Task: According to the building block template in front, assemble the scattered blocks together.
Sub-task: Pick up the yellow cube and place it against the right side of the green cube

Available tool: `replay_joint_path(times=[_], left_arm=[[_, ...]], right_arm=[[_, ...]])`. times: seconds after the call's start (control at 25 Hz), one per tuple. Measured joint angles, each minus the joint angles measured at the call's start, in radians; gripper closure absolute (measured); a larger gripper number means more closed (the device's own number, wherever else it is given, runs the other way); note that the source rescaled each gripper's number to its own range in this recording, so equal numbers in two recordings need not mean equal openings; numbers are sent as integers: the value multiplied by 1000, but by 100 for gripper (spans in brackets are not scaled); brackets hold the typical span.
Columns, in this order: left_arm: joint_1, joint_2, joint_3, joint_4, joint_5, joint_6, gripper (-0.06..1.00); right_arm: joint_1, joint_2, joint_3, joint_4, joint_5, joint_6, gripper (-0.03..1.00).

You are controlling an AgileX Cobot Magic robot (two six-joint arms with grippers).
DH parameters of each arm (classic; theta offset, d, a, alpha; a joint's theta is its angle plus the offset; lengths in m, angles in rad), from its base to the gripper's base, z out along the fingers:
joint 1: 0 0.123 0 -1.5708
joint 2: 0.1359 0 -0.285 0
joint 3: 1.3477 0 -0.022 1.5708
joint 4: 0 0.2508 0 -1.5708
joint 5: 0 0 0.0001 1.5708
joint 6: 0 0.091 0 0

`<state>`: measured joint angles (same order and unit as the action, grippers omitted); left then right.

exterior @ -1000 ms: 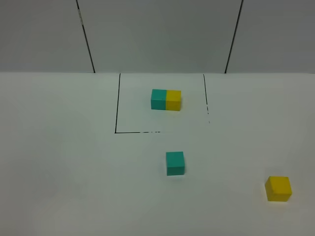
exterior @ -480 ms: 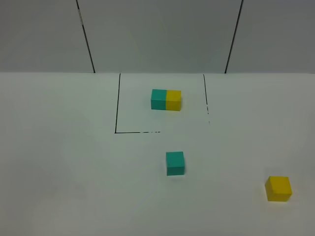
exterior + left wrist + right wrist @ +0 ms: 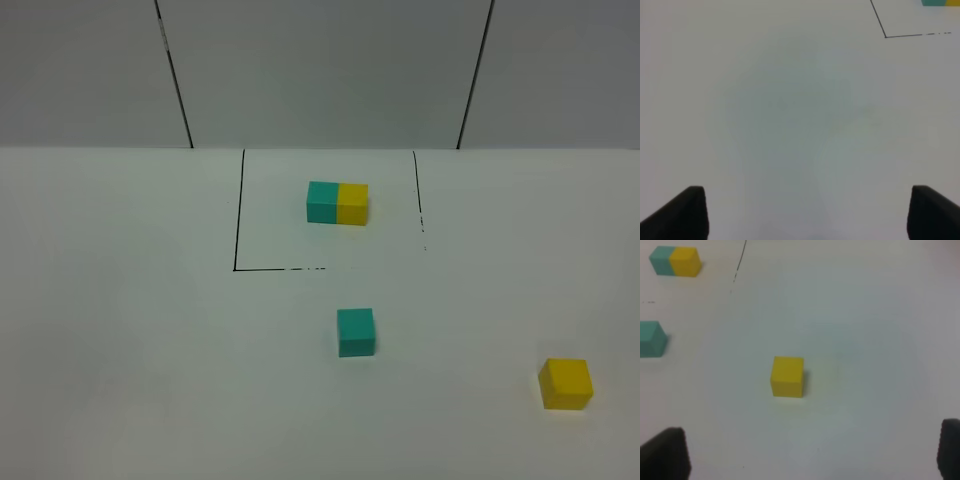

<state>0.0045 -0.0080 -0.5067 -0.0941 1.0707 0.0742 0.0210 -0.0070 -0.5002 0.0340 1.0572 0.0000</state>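
Observation:
The template [image 3: 337,203], a bar of a teal cube and a yellow cube joined, lies inside the black outlined square at the back; it also shows in the right wrist view [image 3: 675,261]. The loose teal cube [image 3: 355,332] sits in front of the square, also seen in the right wrist view [image 3: 652,339]. The loose yellow cube [image 3: 566,384] sits at the front right, ahead of my open right gripper [image 3: 805,455] in the right wrist view [image 3: 787,376]. My left gripper [image 3: 810,215] is open over bare table. Neither gripper shows in the exterior high view.
A black outlined square [image 3: 238,220] is drawn on the white table [image 3: 130,330]. A grey panelled wall [image 3: 320,70] with dark seams stands behind the table.

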Motion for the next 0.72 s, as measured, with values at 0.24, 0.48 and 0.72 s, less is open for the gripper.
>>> replay_joint_path(times=[0.24,0.48,0.72], left_arm=[[0,0,0,2,0,0,6],[0,0,0,2,0,-1,6],[0,0,0,4,0,-6,6]], right_arm=[[0,0,0,0,0,0,-3],[0,0,0,0,0,0,-3],[0,0,0,0,0,0,-3]])
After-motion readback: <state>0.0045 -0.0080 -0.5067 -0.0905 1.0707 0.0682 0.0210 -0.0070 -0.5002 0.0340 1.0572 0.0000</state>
